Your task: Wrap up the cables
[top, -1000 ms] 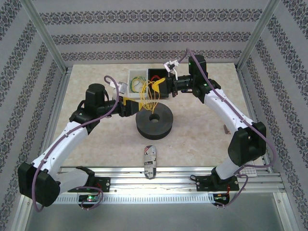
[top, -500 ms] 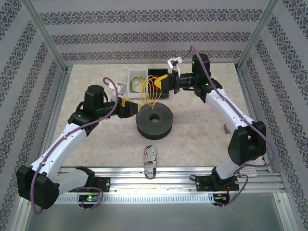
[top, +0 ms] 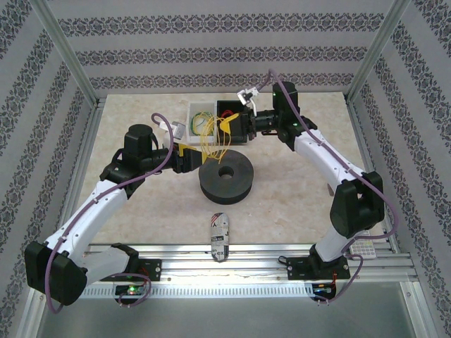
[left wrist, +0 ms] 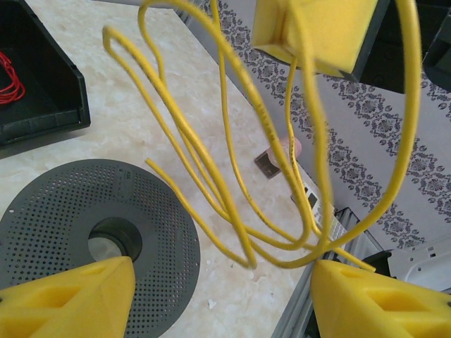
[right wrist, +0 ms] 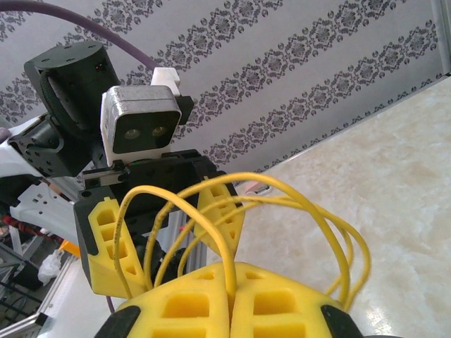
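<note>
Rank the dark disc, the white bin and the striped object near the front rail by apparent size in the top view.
1. dark disc: clearly largest.
2 and 3. white bin and striped object look alike: the bin wider, the object longer, the bin partly covered, so unranked.

**Bright Light, Fuzzy Close-Ups**

Soft, bright light comes from above. The gray disc (top: 243, 176) leaves a small shadow on the table (top: 296, 190). The metal rail (top: 261, 252) shines white. Up close, the left gripper (left wrist: 224, 271) and the nearest cables (left wrist: 412, 105) look fuzzy.
</note>
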Controlling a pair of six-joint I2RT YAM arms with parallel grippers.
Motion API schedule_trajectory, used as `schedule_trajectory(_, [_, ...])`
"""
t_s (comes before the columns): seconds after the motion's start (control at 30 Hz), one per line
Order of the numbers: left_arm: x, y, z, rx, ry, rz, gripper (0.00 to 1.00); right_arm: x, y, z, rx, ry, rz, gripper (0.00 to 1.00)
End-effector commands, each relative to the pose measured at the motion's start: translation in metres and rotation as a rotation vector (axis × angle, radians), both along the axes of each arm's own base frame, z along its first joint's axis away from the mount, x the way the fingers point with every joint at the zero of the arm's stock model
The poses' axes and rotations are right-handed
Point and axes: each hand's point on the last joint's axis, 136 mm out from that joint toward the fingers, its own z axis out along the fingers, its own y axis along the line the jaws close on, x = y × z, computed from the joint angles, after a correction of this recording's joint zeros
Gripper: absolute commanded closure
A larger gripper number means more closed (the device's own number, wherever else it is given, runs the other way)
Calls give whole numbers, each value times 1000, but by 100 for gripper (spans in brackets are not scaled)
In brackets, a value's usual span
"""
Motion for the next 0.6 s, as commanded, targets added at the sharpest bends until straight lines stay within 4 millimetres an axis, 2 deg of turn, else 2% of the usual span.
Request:
schedule_trajectory(0.0, [-1,-3,15,-12,-47,-19,37,-9,5,10,26,-39,52,100])
schedule_trajectory(0.37, [0,-3,13,-5,-51,-18,52,-24,3,18,44,-48,102,100])
schedule_trajectory(0.57, [-4,-1,14,-1,-60,-17,49,-24,3,18,51,-35,118,100])
